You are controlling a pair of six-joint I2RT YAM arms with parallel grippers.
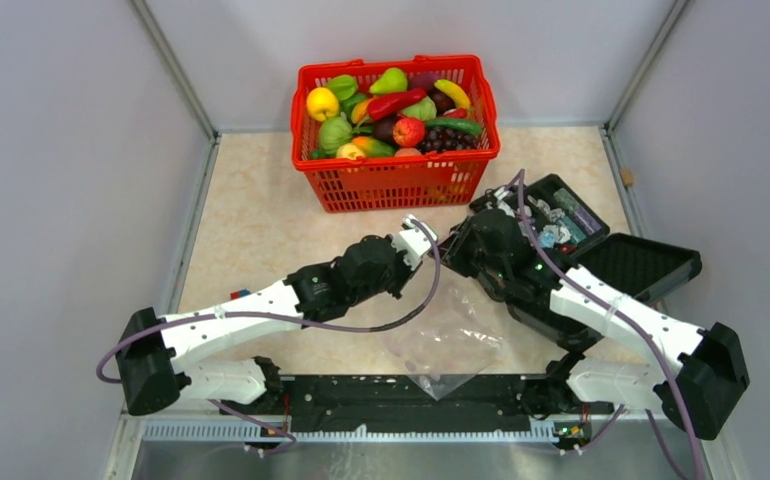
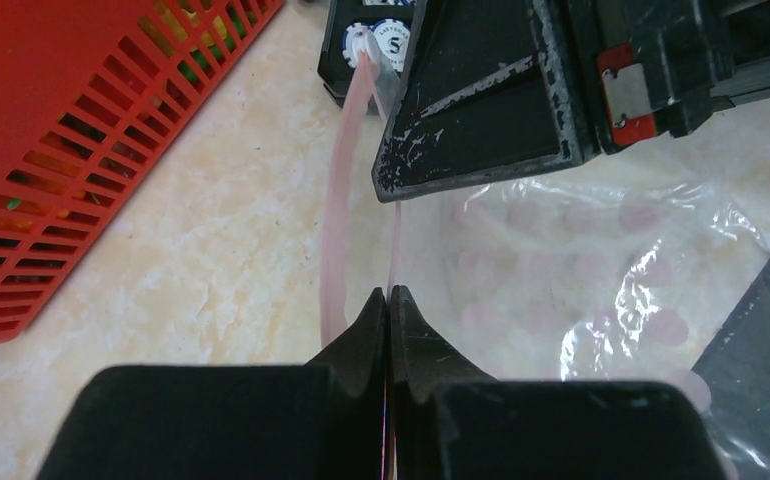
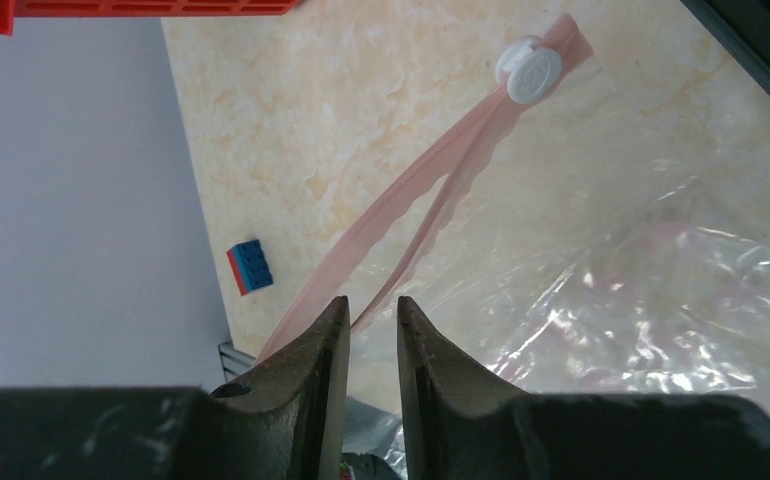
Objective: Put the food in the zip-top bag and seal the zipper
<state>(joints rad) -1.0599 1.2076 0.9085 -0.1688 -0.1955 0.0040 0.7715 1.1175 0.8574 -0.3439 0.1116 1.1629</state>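
Observation:
The food (image 1: 391, 110), several glossy toy fruits and vegetables, lies in the red basket (image 1: 391, 66) at the back. The clear zip-top bag (image 1: 451, 340) hangs from my left gripper toward the front, with nothing visible inside it. Its pink zipper (image 2: 335, 220) is parted into two lips. My left gripper (image 2: 389, 292) is shut on the inner lip at the bag's mouth. My right gripper (image 3: 372, 300) stands narrowly open at the same strip (image 3: 431, 170), and one lip runs toward its gap. The white slider (image 3: 528, 70) sits at the strip's far end. The grippers (image 1: 431, 243) (image 1: 458, 250) meet at the bag's far edge.
An open black hinged case (image 1: 651, 262) with poker chips lies at the right, close behind my right arm. A small blue and red brick (image 3: 249, 267) lies on the table at the left, near the wall. Grey walls enclose the table on three sides.

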